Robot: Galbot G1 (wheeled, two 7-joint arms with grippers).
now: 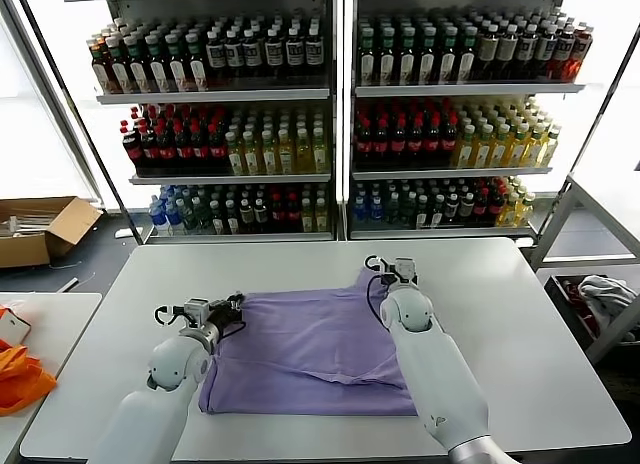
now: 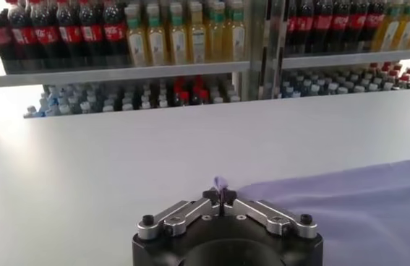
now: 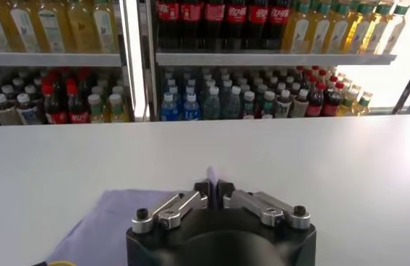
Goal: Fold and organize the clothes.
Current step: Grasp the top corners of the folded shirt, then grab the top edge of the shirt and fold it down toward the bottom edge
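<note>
— Nearest me, what's on the table (image 1: 520, 374)?

— One lavender shirt (image 1: 310, 359), spread flat at the middle, its near edge close to my body.

— And your grippers?

— My left gripper (image 1: 234, 306) is pinched tight on the shirt's far left corner; my right gripper (image 1: 401, 277) is clamped on the far right corner.

— So which step?

— I judge the far edge is being pulled taut and laid flat. Next, both corners should stay low and be drawn out at the far side, evenly, so the cloth doesn't skew.

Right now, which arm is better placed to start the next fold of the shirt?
Neither alone, probably: the left end effector pinches the shirt's left far corner, the right end effector pinches its right far corner. Both are shut on fabric, so pull the far edge taut together.
</note>
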